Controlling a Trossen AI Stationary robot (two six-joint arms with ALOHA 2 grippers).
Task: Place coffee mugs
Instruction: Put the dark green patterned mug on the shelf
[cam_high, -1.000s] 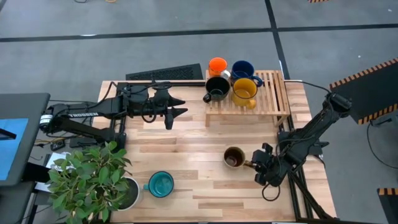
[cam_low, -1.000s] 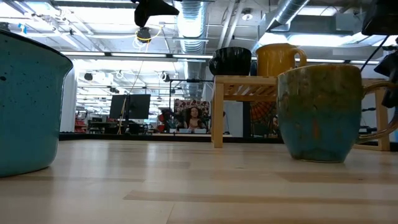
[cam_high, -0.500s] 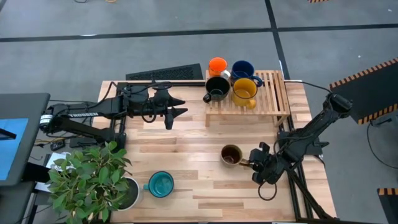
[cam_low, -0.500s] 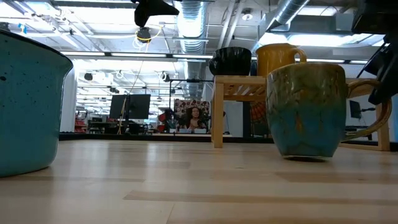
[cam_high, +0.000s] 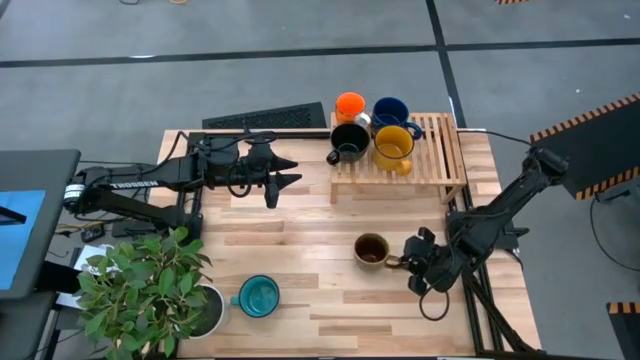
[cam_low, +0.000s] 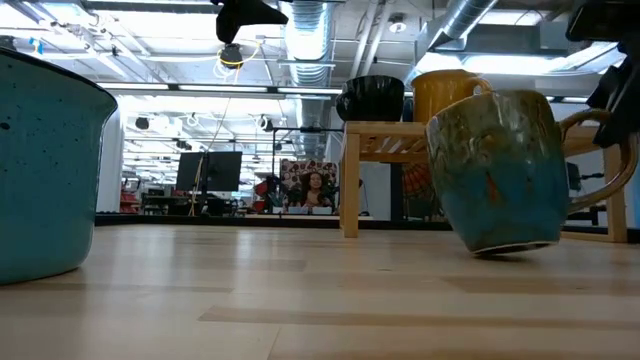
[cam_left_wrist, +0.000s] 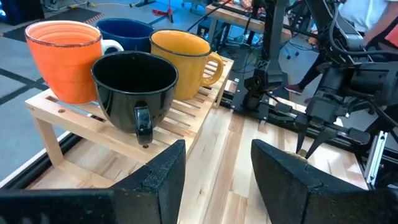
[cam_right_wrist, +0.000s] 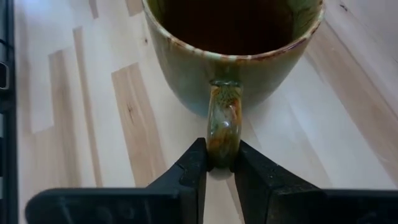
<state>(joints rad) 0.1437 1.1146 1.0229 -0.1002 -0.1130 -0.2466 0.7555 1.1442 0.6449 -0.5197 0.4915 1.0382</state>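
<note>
An olive-brown mug (cam_high: 372, 249) sits tilted on the table's right half, with my right gripper (cam_high: 405, 264) shut on its handle. A wooden rack (cam_high: 440, 160) at the far right carries the orange (cam_high: 350, 105), dark blue (cam_high: 390, 111), black (cam_high: 349, 141) and yellow (cam_high: 393, 146) mugs, all standing on their bases. The teal mug (cam_high: 259, 296) stands on the table near the front edge. My left gripper (cam_high: 290, 170) hangs open above the table, left of the rack, with nothing between its fingers. My right gripper pinches the olive-brown mug's handle (cam_right_wrist: 222, 146) between its two fingers, one on each flat side of the loop. The fingers (cam_right_wrist: 189, 168) slant down from the table's right. The mug tilts, its handle side (cam_low: 590, 160) raised and the opposite edge of its base (cam_low: 480, 250) down at the table.
A potted plant in a white pot (cam_high: 205, 312) stands at the near left corner, beside the teal mug. A black keyboard (cam_high: 265, 118) lies along the far edge. Bare wood lies between the rack and the tilted mug.
My right gripper has risen slightly with the handle. The olive-brown mug has shifted a little toward the table's left and tipped from upright, its handle side lifting while the opposite edge of its base stays low.
</note>
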